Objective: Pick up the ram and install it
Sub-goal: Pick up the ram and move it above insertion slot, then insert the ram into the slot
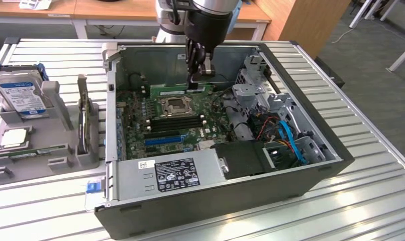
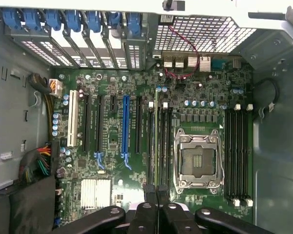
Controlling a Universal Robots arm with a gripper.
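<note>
- We count one robot arm (image 1: 206, 20), one open computer case (image 1: 222, 208) and one slatted metal table (image 1: 363, 201) carrying it all.
- We see one ram (image 1: 176, 91) in play, one hard drive (image 1: 20, 93) with a blue label and one square processor chip (image 1: 15, 138). Both of those sit in a grey holder (image 1: 55, 130) at the exterior view's left.
- On the motherboard we count one empty CPU socket (image 2: 198, 158), two banks of black memory slots flanking it, one blue expansion slot (image 2: 126, 124) and one white one (image 2: 73, 119).
- The arm drops in from the top centre of the exterior view. Its wrist is vertical and it points straight down into the far half of the case.
- The fingers (image 2: 149, 200) are clenched on the ram, one on each flat face, gripping it near one end.
- The ram is held up in the air, long edge down, above the slot bank on the near side of the socket (image 1: 178, 104), in the upper middle of the exterior view.
- Its long axis runs left to right in the exterior view, parallel to the memory slots.
- In the wrist view the ram (image 2: 156, 141) shows edge-on as a thin green line over the slot bank between the socket and the expansion slots.
- It is not seated in a slot.
</note>
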